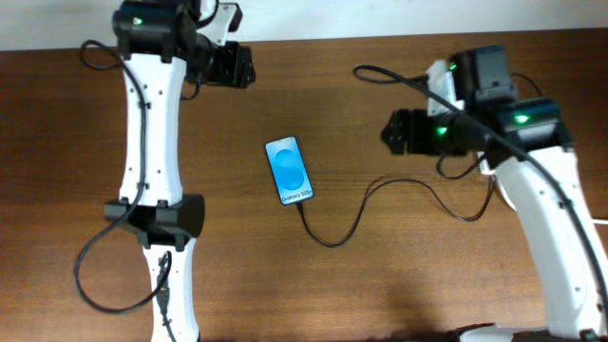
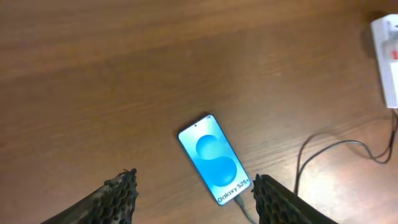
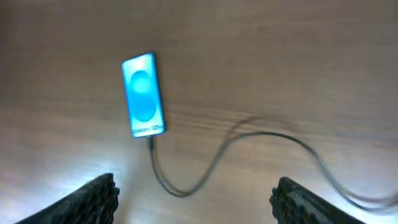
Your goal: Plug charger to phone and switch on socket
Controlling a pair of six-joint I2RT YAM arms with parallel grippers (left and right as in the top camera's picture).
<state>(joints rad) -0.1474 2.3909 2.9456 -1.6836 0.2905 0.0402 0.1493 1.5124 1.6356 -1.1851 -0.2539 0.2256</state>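
The phone (image 1: pixel 289 170) lies flat mid-table with its blue screen up. It also shows in the left wrist view (image 2: pixel 214 158) and the right wrist view (image 3: pixel 143 94). The charger cable (image 1: pixel 334 241) runs from the phone's bottom edge, loops and goes right under the right arm. Its plug tip (image 2: pixel 239 203) sits at the phone's bottom port. The white socket (image 2: pixel 387 59) with a red switch shows only at the right edge of the left wrist view. My left gripper (image 2: pixel 194 183) is open and empty, raised behind the phone. My right gripper (image 3: pixel 196 185) is open and empty, raised above the cable loop.
The brown wooden table (image 1: pixel 399 285) carries both arms. The left arm's white link (image 1: pixel 152 142) stretches along the left side. The right arm (image 1: pixel 541 190) covers the right part. Black robot cables hang by each arm.
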